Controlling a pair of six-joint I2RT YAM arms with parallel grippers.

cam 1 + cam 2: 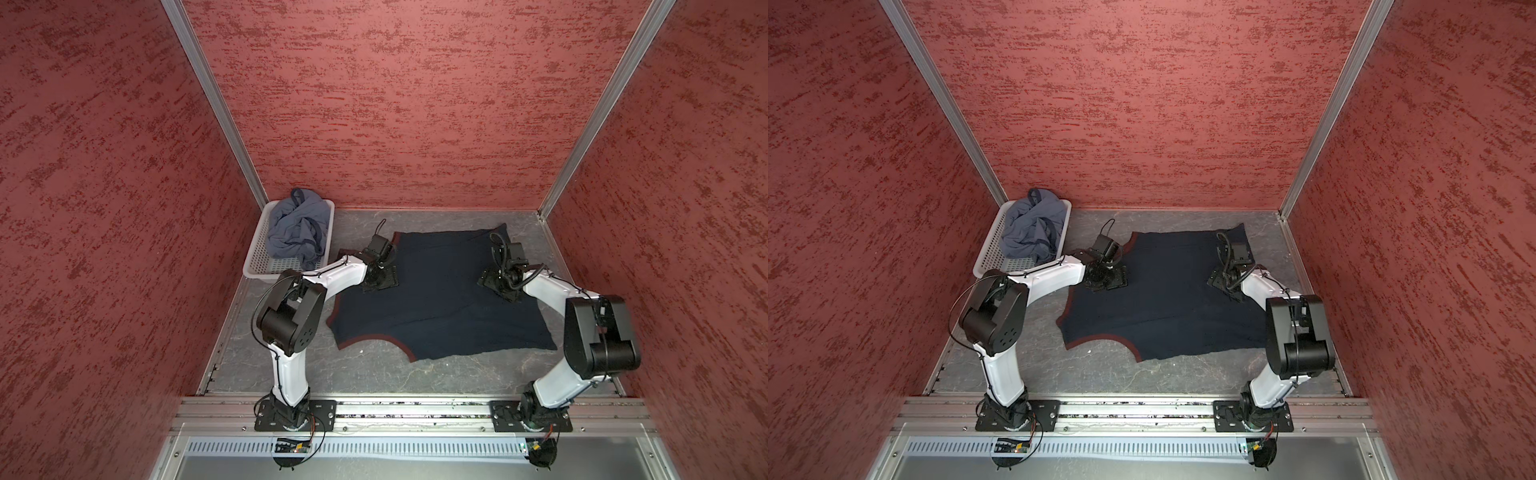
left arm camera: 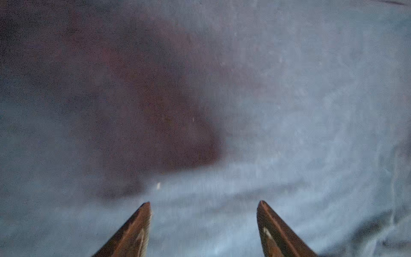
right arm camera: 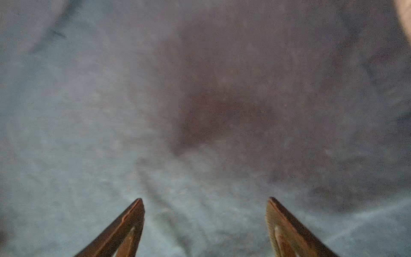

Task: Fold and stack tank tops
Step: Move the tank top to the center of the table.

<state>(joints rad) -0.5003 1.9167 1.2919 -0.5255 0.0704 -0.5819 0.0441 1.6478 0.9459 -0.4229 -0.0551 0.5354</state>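
Note:
The dark navy tank top (image 1: 436, 303) (image 1: 1167, 307) with maroon trim lies spread on the grey table in both top views. My left gripper (image 1: 379, 279) (image 1: 1106, 279) points down over its left part. My right gripper (image 1: 500, 282) (image 1: 1225, 280) points down over its right part. In the left wrist view the left gripper (image 2: 204, 202) is open just above blurred navy cloth (image 2: 289, 111), nothing between its fingers. The right gripper (image 3: 205, 199) is likewise open over the cloth (image 3: 89, 133). The slate blue-grey tank top (image 1: 297, 232) (image 1: 1032, 232) lies crumpled in the basket.
The white perforated basket (image 1: 259, 245) (image 1: 992, 245) stands at the back left corner against the red wall. Red textured walls enclose the table on three sides. Bare grey table (image 1: 374, 374) shows in front of the navy top, before the arms' base rail.

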